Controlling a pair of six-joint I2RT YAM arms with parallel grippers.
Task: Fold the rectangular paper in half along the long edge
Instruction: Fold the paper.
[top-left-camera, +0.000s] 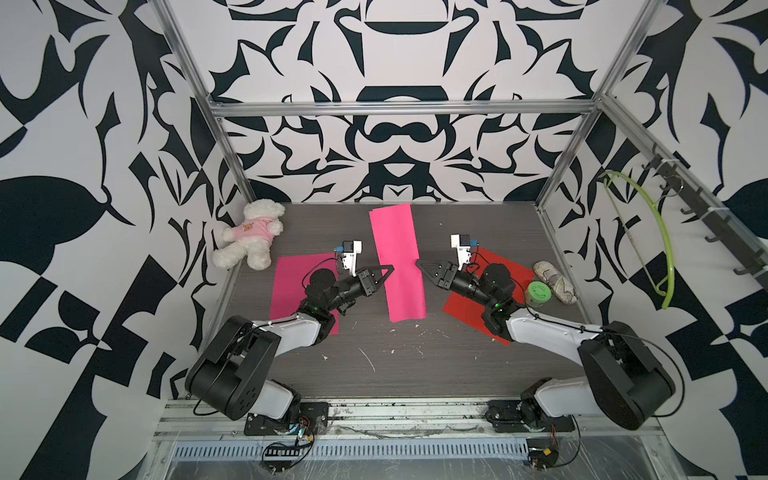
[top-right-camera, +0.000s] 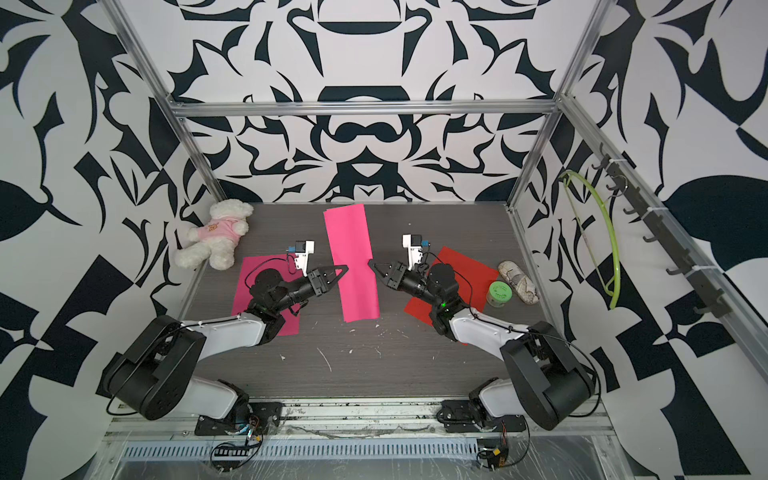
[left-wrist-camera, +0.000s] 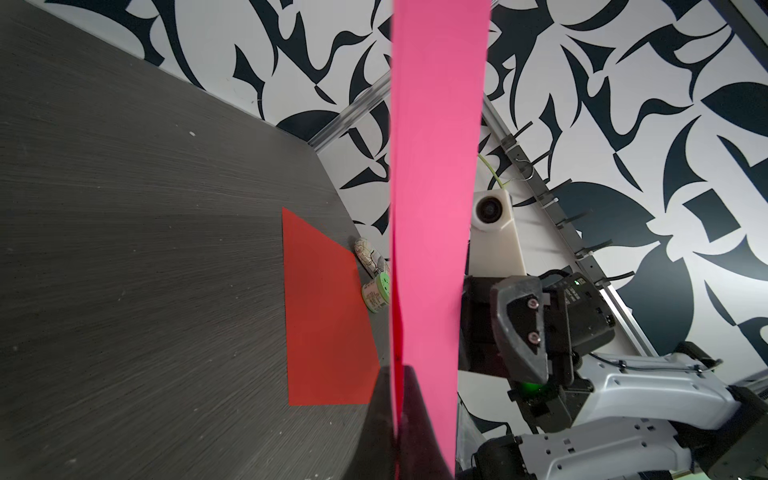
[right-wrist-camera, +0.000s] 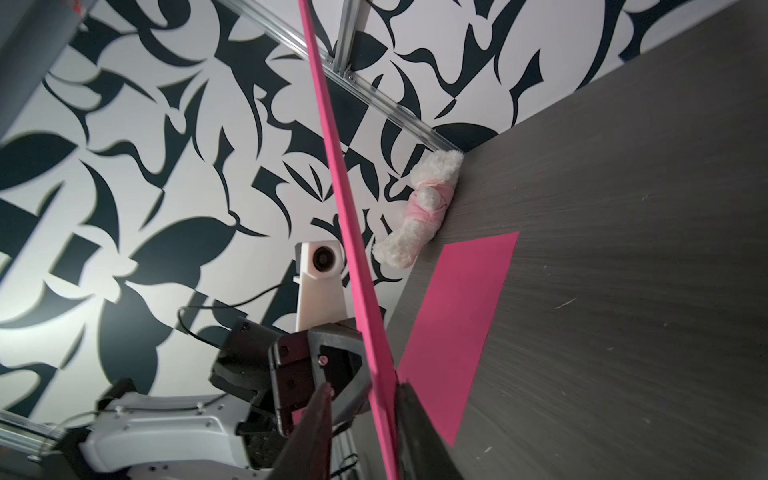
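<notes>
I see the paper (top-left-camera: 395, 241) mid-frame, lifted and seemingly doubled lengthwise, left gripper (top-left-camera: 390, 269) clamped on one long edge, right gripper (top-left-camera: 418, 263) part-open astride the other; flattening the crease looks undone.

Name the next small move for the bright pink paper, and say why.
Probably close the right gripper: in the right wrist view its fingers straddle one long edge of the bright pink paper with a gap on one side, while the left gripper is shut on the opposite edge.
</notes>
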